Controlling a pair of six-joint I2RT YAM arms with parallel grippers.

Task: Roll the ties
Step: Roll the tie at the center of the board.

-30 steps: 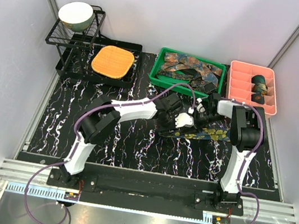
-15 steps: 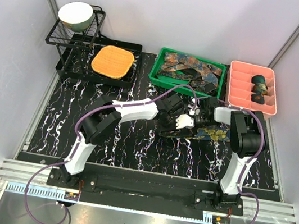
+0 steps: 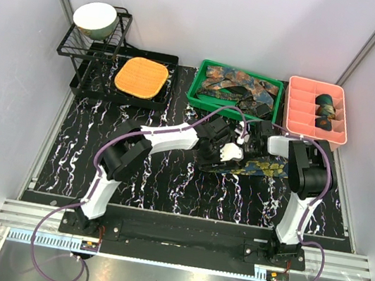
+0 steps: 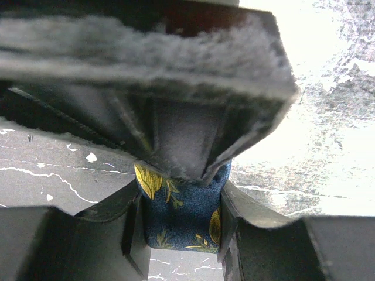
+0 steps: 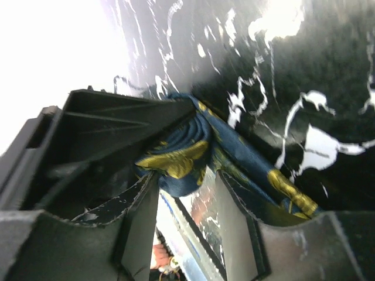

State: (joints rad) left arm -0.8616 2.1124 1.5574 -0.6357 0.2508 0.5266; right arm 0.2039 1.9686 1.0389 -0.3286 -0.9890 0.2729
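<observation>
One bowl (image 3: 95, 17), one orange pad (image 3: 141, 77), one green bin (image 3: 193, 89), one pink tray (image 3: 300, 105), two rolled ties (image 3: 329, 104), several loose ties (image 3: 267, 169).

The left arm (image 3: 128, 152) reaches forward and bends right at the elbow, and the left gripper (image 4: 179, 202) is clamped on a fold of the navy tie (image 4: 183, 225). The right arm (image 3: 298, 201) stands up from its base and folds leftward at the elbow, bringing the two grippers nearly tip to tip. The right gripper (image 5: 184, 199) has its jaws partly apart around the same tie, and whether they press it cannot be told.
</observation>
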